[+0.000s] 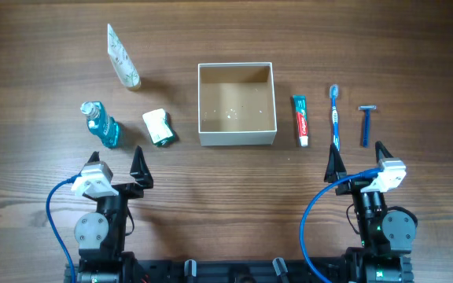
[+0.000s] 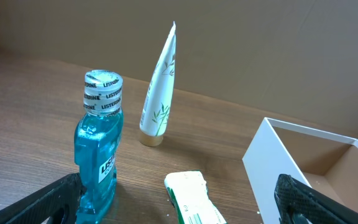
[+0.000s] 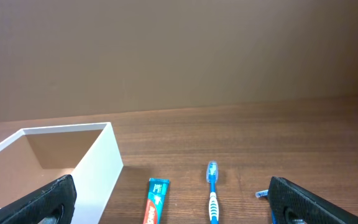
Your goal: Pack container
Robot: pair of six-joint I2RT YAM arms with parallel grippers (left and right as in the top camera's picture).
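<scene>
The left claw [image 1: 116,157] stood wide apart above bare wood at the near edge of the table [image 1: 38,47], gripping nothing, with its fingertips just short of the mouthwash bottle [image 1: 101,124] and a green-and-white packet [image 1: 159,127]. The right claw [image 1: 356,153] was spread equally wide and empty, its tips near the lower ends of the toothbrush [image 1: 335,118] and the blue razor [image 1: 366,124].

The left wrist view showed "LISTERINE" printed round the bottle's cap seal. Behind it a white tube [image 2: 160,87] with a green leaf print stood on its cap. The toothpaste tube [image 1: 300,119] was red and green, with "Colgate" written on it.

The container [image 1: 237,137], square and open-topped with thin white walls and a tan inside, sat mid-table between the packet and the toothpaste
</scene>
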